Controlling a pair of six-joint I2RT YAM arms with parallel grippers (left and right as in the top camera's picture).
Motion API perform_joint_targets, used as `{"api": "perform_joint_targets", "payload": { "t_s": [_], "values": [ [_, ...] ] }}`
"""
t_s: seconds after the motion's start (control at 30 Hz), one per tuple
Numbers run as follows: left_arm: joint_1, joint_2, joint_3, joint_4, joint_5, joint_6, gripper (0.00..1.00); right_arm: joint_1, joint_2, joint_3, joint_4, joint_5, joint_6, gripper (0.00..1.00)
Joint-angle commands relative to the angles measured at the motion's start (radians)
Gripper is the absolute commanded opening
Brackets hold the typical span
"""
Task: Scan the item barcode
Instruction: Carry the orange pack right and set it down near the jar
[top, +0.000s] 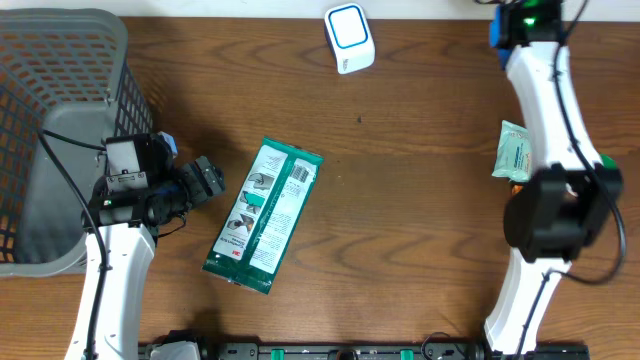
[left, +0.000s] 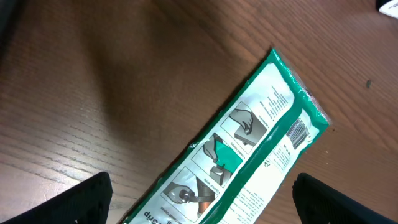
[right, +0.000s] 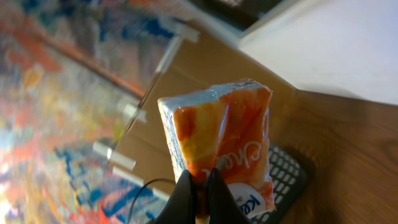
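Note:
My right gripper (right: 202, 186) is shut on the lower edge of an orange and white snack packet (right: 217, 137), which stands upright above the fingers. In the overhead view that arm reaches to the far right edge of the table and its gripper is past the frame. A white and blue scanner (top: 349, 38) lies at the far middle of the table. A long green and white package (top: 264, 215) lies flat with its barcode (left: 298, 132) facing up. My left gripper (left: 202, 202) hangs open beside the package, touching nothing.
A grey mesh basket (top: 60, 60) fills the far left corner beside the left arm. A pale green packet (top: 513, 152) lies partly under the right arm. A dark mesh basket shows behind the held packet in the right wrist view.

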Motion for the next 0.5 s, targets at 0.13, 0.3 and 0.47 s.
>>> {"api": "perform_joint_targets", "payload": {
  "t_s": [0.13,0.3,0.47],
  "values": [
    [0.009,0.004,0.006,-0.003,-0.014,-0.013,0.93,-0.060,-0.155,0.009,-0.033,-0.059,0.010,0.02],
    [0.009,0.004,0.006,-0.003,-0.014,-0.013,0.93,-0.116,-0.207,0.008,-0.040,-0.171,0.010,0.01],
    [0.009,0.004,0.006,-0.003,-0.014,-0.013,0.93,-0.153,-0.249,-0.033,-0.036,-0.217,0.010,0.02]
  ]
}}
